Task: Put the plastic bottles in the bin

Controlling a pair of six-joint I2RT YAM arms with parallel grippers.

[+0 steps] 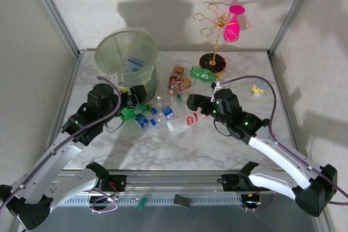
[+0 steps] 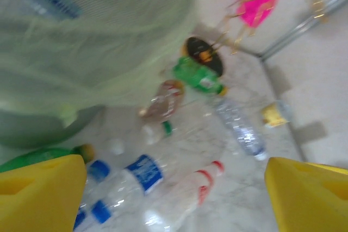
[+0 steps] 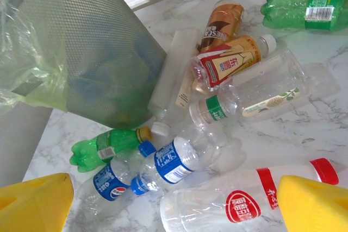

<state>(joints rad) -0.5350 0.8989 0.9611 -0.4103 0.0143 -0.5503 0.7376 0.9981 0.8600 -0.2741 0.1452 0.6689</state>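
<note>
The pale green bin stands at the back left with a blue-labelled bottle inside. Several plastic bottles lie on the marble beside it: a green one, two blue-labelled ones, a clear red-labelled one, brown ones and another green one. My left gripper hovers open by the bin's base, above the blue-labelled bottle. Facing it, my right gripper is open over the red-labelled bottle, nothing between its yellow fingers.
A gold wire stand on a black base holds a pink glass at the back. A small clear and yellow cup sits at the right. Metal frame posts and white walls close in the table.
</note>
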